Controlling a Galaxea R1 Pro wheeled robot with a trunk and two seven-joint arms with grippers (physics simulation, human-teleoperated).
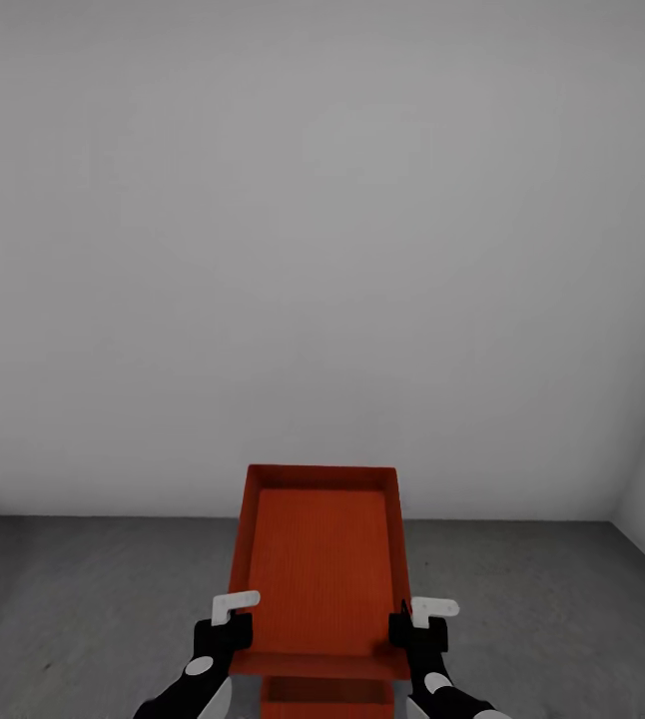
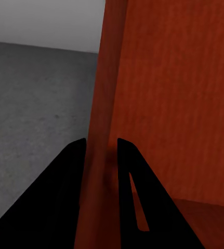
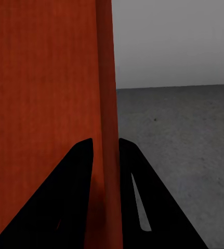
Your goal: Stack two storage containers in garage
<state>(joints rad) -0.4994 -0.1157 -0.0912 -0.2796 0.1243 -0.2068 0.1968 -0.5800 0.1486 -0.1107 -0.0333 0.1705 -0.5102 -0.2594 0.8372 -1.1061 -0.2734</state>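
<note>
Both jaws pinch the container's (image 1: 322,559) side walls above the floor (image 1: 83,599).

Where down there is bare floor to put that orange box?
Bare grey floor runs left of the held container up to the pale wall, and a narrower strip lies to its right, ending at the corner. It is crowded just under the box's near edge, where a second container sits between the left claw and right claw.

An orange-red container (image 1: 322,564) is held between the left end effector (image 1: 231,621) and right end effector (image 1: 414,621), above the grey floor (image 1: 83,599); a second container (image 1: 327,697) is seen beneath.
</note>
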